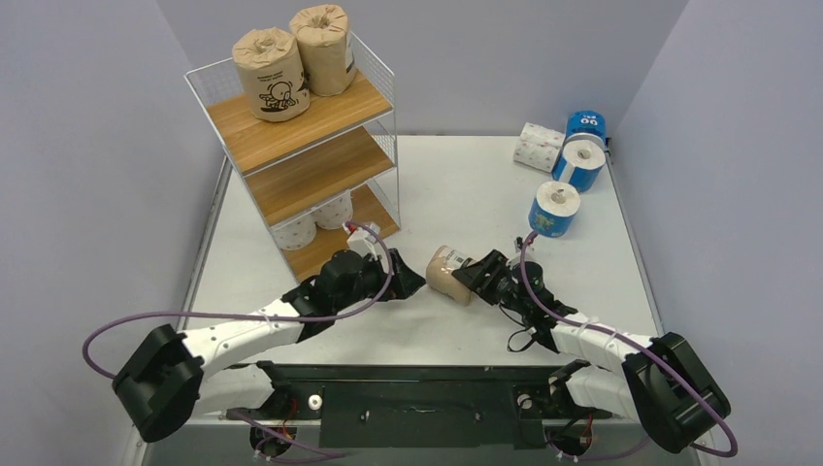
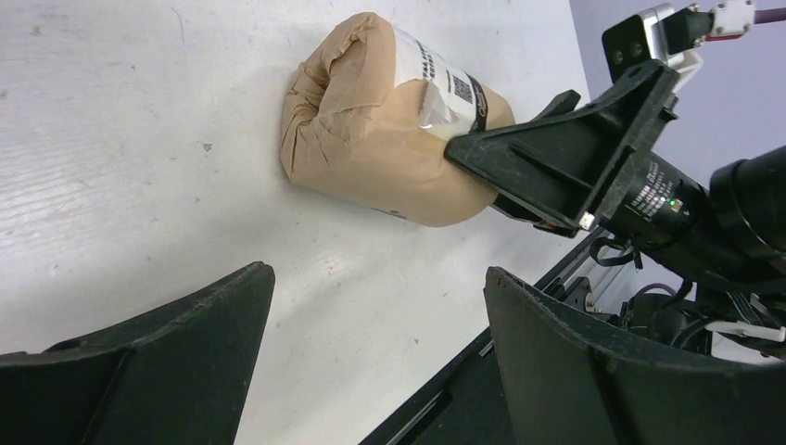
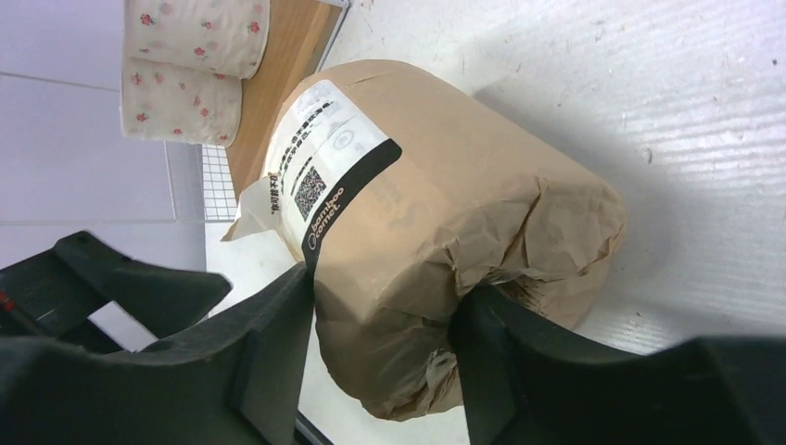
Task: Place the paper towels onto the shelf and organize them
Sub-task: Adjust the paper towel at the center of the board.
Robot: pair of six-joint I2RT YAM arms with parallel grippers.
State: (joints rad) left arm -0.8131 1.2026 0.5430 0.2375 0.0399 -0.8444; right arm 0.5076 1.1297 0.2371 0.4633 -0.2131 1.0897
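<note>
While lying low off the near edge, my right gripper (image 1: 470, 276) pinches a brown roll (image 1: 444, 275); my left gripper (image 1: 413, 281) gapes empty opposite, shelf (image 1: 321, 176) beyond.

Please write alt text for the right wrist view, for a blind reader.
The right gripper grips a fat roll wrapped in crumpled brown paper, lying on the white table. Behind, two white flowered rolls rest on the shelf's wooden board.

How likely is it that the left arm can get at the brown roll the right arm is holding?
Probably yes. The left fingers are open and face the brown roll across the table, with nothing between. The right fingers clamp one end, leaving the end nearer the left arm free.
</note>
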